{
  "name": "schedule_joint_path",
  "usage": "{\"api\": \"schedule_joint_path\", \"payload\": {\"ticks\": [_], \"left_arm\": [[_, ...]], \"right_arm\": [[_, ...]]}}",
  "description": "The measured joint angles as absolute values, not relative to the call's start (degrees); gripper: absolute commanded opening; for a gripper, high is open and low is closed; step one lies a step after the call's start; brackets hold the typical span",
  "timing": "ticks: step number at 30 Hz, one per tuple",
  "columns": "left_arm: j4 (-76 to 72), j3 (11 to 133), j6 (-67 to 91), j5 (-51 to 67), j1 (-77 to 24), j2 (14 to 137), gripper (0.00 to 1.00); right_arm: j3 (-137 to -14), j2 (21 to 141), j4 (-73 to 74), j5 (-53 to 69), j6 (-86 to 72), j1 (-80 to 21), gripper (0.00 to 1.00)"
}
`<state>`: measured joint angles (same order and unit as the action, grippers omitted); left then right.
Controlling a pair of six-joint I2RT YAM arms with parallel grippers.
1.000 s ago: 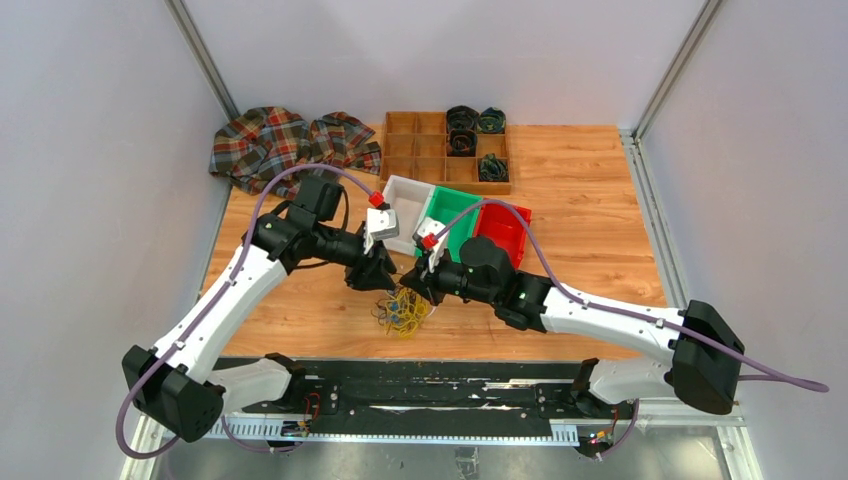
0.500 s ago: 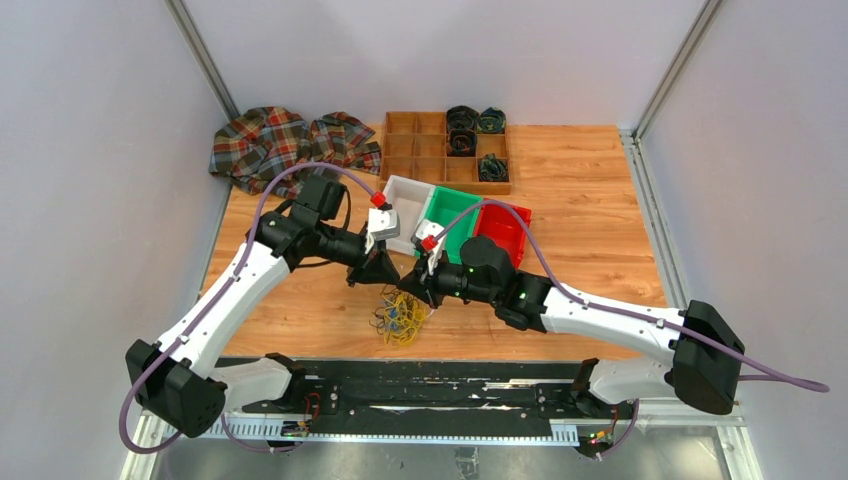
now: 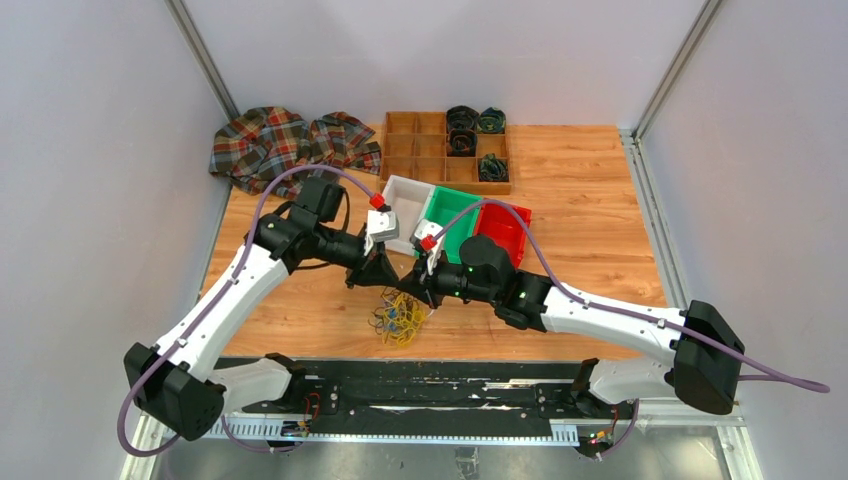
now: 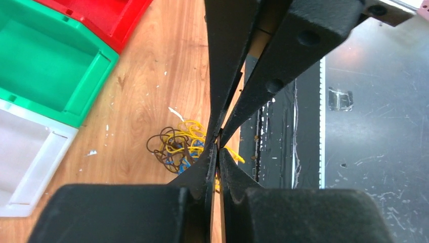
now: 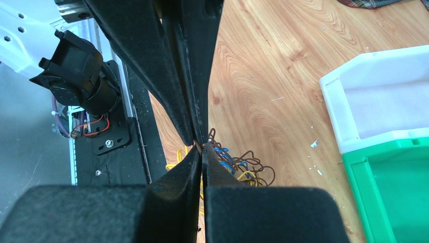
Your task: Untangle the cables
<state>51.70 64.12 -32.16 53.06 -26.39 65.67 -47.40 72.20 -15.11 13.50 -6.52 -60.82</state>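
The cables are a small clump of yellow, dark brown and blue loops on the wooden table near its front edge. They also show in the left wrist view and the right wrist view. My left gripper and right gripper meet tip to tip just above the clump. Both are shut, and a thin dark strand seems pinched at the tips of the left gripper and the right gripper. The rest of the clump lies below them.
White bin, green bin and red bin stand just behind the grippers. A wooden compartment tray with dark coils and a plaid cloth are at the back. The black base rail borders the front.
Both grippers have stayed about where they were, still tip to tip. The clump stays on the table, a little stretched upward.
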Motion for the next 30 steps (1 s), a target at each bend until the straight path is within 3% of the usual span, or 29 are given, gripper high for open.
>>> {"api": "schedule_joint_path", "payload": {"ticks": [4, 12, 17, 21, 30], "left_arm": [[51.7, 64.1, -31.9, 53.4, -26.4, 67.5, 0.01], [50.1, 64.1, -27.5, 51.2, -26.4, 67.4, 0.01], [45.5, 64.2, -20.8, 46.6, -26.4, 64.9, 0.01], [44.5, 65.8, -16.8, 43.8, -26.4, 64.6, 0.01], [45.2, 73.2, -11.6, 41.2, -26.4, 63.8, 0.01]], "right_arm": [[-47.4, 72.2, -14.6, 13.5, -6.5, -60.8, 0.01], [-47.4, 72.1, -14.5, 11.8, -7.2, -60.8, 0.13], [-47.3, 71.2, -15.5, 6.1, -8.1, -60.8, 0.37], [-47.0, 70.2, -16.8, 1.5, -8.7, -60.8, 0.49], [-46.6, 70.7, -23.4, -4.9, -9.1, -60.8, 0.51]]}}
